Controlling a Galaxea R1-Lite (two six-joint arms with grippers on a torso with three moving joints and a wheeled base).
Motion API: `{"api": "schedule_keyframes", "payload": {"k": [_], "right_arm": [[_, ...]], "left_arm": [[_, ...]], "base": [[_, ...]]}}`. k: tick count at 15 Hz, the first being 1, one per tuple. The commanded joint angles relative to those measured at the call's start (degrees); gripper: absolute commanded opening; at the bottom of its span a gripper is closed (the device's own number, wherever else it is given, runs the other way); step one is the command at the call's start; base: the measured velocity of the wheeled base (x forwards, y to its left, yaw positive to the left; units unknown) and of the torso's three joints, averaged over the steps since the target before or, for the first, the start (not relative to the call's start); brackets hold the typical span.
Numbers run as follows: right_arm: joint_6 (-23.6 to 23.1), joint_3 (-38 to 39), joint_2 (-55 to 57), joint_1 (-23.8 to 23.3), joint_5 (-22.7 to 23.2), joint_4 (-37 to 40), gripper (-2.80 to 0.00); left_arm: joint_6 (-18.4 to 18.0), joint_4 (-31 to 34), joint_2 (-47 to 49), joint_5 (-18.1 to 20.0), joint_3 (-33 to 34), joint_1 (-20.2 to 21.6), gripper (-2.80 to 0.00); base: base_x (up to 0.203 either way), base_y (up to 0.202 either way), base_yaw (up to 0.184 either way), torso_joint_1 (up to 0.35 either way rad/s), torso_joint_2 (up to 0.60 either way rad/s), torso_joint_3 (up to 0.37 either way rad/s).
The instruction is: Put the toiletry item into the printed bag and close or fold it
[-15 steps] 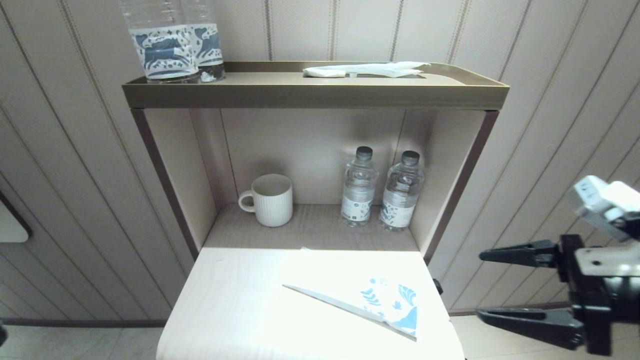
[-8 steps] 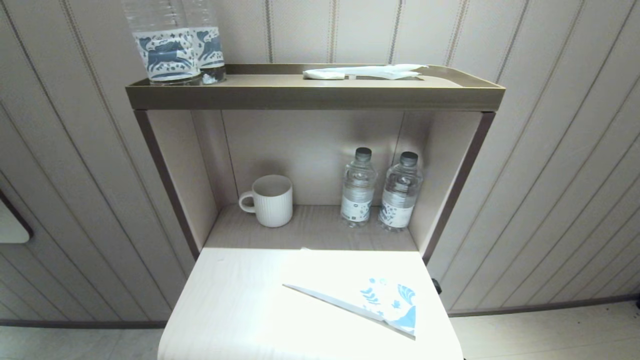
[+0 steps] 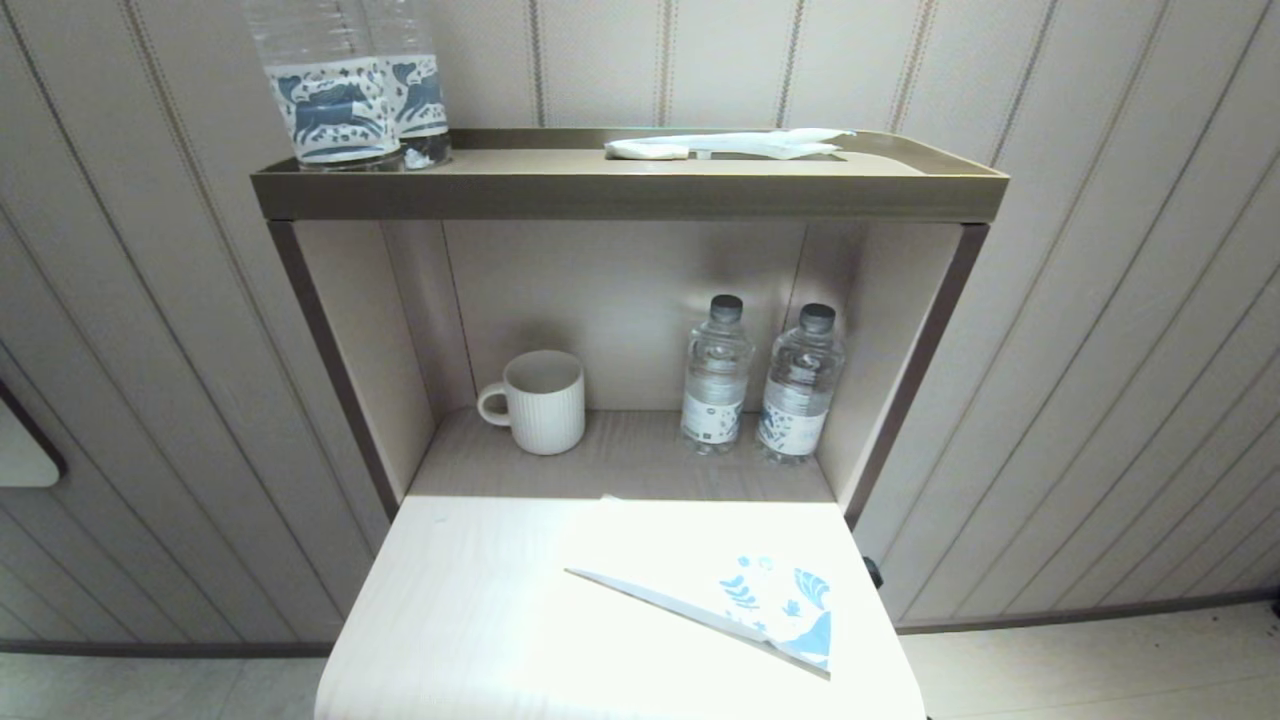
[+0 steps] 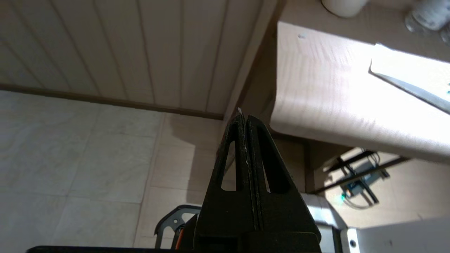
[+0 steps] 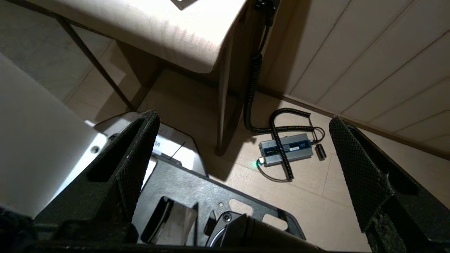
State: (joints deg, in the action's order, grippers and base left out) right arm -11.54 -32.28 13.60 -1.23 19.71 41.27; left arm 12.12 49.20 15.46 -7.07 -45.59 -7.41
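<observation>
On table (image 3: 480, 620), printed bag (image 3: 770, 610), folded flat

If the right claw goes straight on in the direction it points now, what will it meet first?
Probably the floor. The right claw, open, points down beside the table, toward a small grey power box and its coiled cable. Depth is unclear, so it may touch these first.

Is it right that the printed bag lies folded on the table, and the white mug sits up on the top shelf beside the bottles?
Not quite. The printed bag does lie folded on the table, but the head view shows the white mug down in the lower cubby, left of two small bottles. The top shelf holds other bottles and a white packet.
</observation>
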Motion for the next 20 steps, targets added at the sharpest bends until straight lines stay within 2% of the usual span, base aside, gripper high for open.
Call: {"api": "schedule_keyframes", "payload": {"k": [1, 2, 3, 4, 6, 7, 8, 9, 11, 12, 13, 15, 16, 18, 20], "right_arm": [[0.1, 8.1, -3.2, 0.1, -2.0, -6.0, 0.0], [0.1, 11.9, -3.5, 0.1, -3.9, -11.6, 0.0], [0.2, 15.2, -4.3, 0.2, -5.1, -16.6, 0.0], [0.2, 18.4, -5.4, 0.3, -5.8, -20.5, 0.0], [1.1, 22.6, -9.4, 0.4, -6.3, -25.0, 0.0], [3.3, 23.1, -12.3, 0.5, -6.8, -26.1, 0.0], [6.3, 24.0, -13.6, 0.6, -9.5, -27.2, 0.0], [6.8, 26.6, -13.6, 0.6, -13.5, -29.5, 0.0], [7.0, 31.1, -13.6, 0.8, -17.9, -40.6, 0.0], [7.1, 31.9, -13.6, 0.8, -18.9, -41.5, 0.0], [7.1, 32.3, -13.6, 0.9, -19.5, -40.7, 0.0], [7.6, 32.3, -13.6, 0.8, -19.8, -40.7, 0.0], [7.7, 32.3, -13.6, 0.8, -19.8, -40.7, 0.0], [9.2, 32.3, -13.6, 0.8, -19.9, -40.7, 0.0], [10.1, 32.3, -13.6, 0.8, -20.1, -40.7, 0.0]], "left_arm": [[-0.5, -0.7, -2.0, 2.0, 0.0, 5.2, -2.8], [-1.2, -1.6, -5.6, 4.8, 0.2, 6.3, -2.8], [-1.8, -3.0, -8.5, 5.7, 0.7, 6.8, -2.8], [-2.8, -4.8, -10.6, 5.5, 2.8, 7.0, -2.8], [-6.9, -9.8, -13.8, 4.5, 12.2, 7.2, -2.8], [-8.3, -14.9, -14.4, 3.5, 17.5, 7.2, -2.8], [-9.4, -21.6, -14.8, 2.7, 23.3, 7.3, -2.8], [-10.7, -28.6, -15.0, 2.1, 29.4, 7.3, -2.8], [-14.7, -44.6, -15.2, 1.9, 40.2, 7.3, -2.8], [-16.6, -50.1, -15.3, 2.1, 43.8, 7.3, -2.8], [-18.7, -53.0, -15.4, 3.0, 45.5, 7.3, -2.8], [-19.8, -55.7, -15.4, 10.6, 45.6, 7.2, -2.8], [-20.0, -56.0, -15.3, 11.3, 45.6, 7.2, -2.8], [-18.7, -56.6, -15.3, 9.9, 45.6, 7.1, -2.8], [-14.1, -57.5, -15.3, 7.7, 45.6, 7.1, -2.8]], "base": [[0.0, 0.0, 0.0, 0.0, 0.0, 0.0], [0.0, 0.0, 0.0, 0.0, 0.0, 0.0], [0.0, 0.0, 0.0, 0.0, 0.0, 0.0], [0.0, 0.0, 0.0, 0.0, 0.0, 0.0], [0.0, 0.0, 0.0, 0.0, 0.0, 0.0], [0.0, 0.0, 0.0, 0.0, 0.0, 0.0], [0.0, 0.0, 0.0, 0.0, 0.0, 0.0], [0.0, 0.0, 0.0, 0.0, 0.0, 0.0], [0.0, 0.0, 0.0, 0.0, 0.0, 0.0], [0.0, 0.0, 0.0, 0.0, 0.0, 0.0], [0.0, 0.0, 0.0, 0.0, 0.0, 0.0], [0.0, 0.0, 0.0, 0.0, 0.0, 0.0], [0.0, 0.0, 0.0, 0.0, 0.0, 0.0], [0.0, 0.0, 0.0, 0.0, 0.0, 0.0], [0.0, 0.0, 0.0, 0.0, 0.0, 0.0]]}}
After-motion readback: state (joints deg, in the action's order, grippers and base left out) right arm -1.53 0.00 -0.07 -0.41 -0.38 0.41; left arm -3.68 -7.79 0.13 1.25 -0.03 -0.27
